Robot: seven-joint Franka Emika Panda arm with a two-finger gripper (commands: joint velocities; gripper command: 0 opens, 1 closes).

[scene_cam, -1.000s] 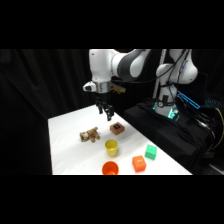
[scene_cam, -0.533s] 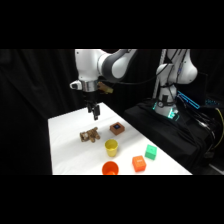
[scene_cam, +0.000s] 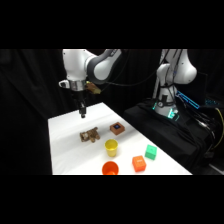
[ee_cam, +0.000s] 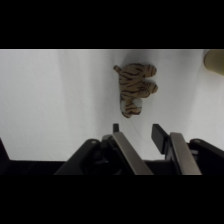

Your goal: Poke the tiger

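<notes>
A: What is lying on the table (scene_cam: pixel 65 145), by count?

B: One tiger (scene_cam: pixel 90 134), one yellow cup (scene_cam: pixel 111 147), one brown block (scene_cam: pixel 117 128) with a dark top, one green block (scene_cam: pixel 150 152), one orange block (scene_cam: pixel 139 163) and one orange bowl (scene_cam: pixel 110 168). One arm is reaching over them, and its gripper (scene_cam: pixel 82 115) is hanging above the table.

A: Where is the tiger sitting relative to the gripper?

B: In the side view it is lying below the gripper and slightly toward the near edge, not touching it. In the wrist view the tiger (ee_cam: pixel 135 89) is showing just beyond the gripper (ee_cam: pixel 139 132), in line with the gap.

A: How are the fingers standing?

B: They are standing apart with white table showing between them, gripping nothing.

A: What is cut off or hard to read?

B: The bowl is being clipped by the side view's lower edge. In the wrist view only a sliver of the cup (ee_cam: pixel 215 61) is entering at the upper right. The tiger's head and tail ends are not being told apart in either view.

A: Which way is the tiger lying?

B: In the wrist view its striped body is running lengthwise away from the gripper, with its legs pointing right. In the side view its long axis is running roughly left to right.
</notes>
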